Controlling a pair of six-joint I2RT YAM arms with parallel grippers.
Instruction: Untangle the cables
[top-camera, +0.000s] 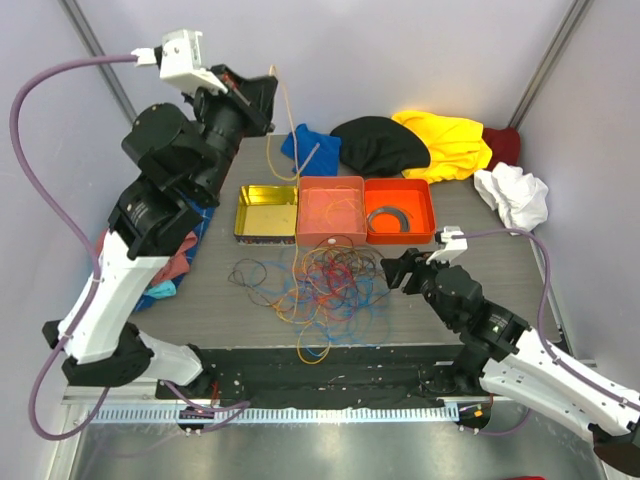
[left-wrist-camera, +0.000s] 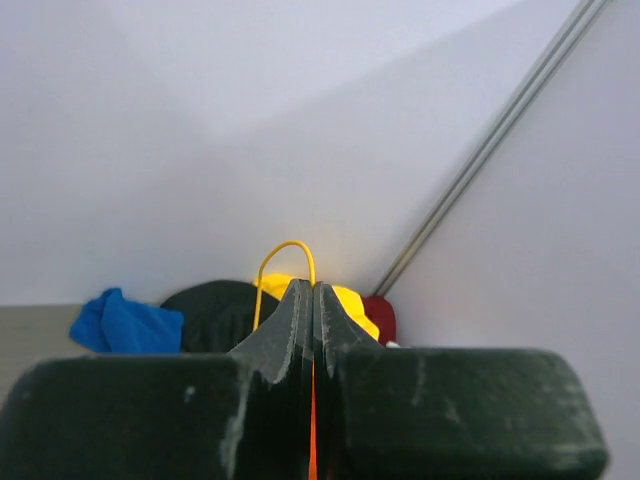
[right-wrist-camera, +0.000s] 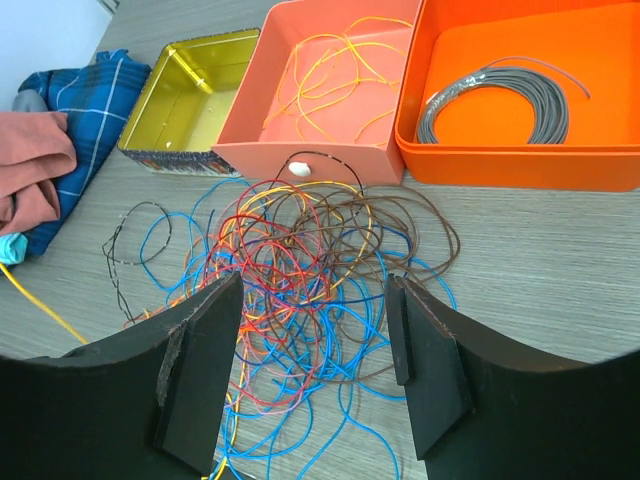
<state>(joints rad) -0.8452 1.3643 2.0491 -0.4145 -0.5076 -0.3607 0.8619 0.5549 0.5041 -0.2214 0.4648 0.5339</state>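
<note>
The cables (top-camera: 320, 282) lie in a messy tangle of blue, red, orange, yellow and brown loops on the table in front of the boxes. My left gripper (top-camera: 262, 88) is raised high at the back left and is shut on a yellow-orange cable (top-camera: 288, 110) that hangs down towards the tangle. In the left wrist view the gripper (left-wrist-camera: 313, 290) is shut and the cable loop (left-wrist-camera: 285, 250) arches above its tips. My right gripper (top-camera: 395, 270) stands open just right of the tangle. In the right wrist view the gripper (right-wrist-camera: 315, 283) holds nothing, and the cables (right-wrist-camera: 300, 260) lie beyond it.
Behind the tangle stand a yellow tin (top-camera: 265, 210), a salmon box (top-camera: 352, 185) with a few orange cables and an orange box (top-camera: 425, 200) with a grey coil (top-camera: 388, 217). Clothes lie at the back (top-camera: 380, 145), at the right (top-camera: 512, 195) and at the left (top-camera: 175, 262).
</note>
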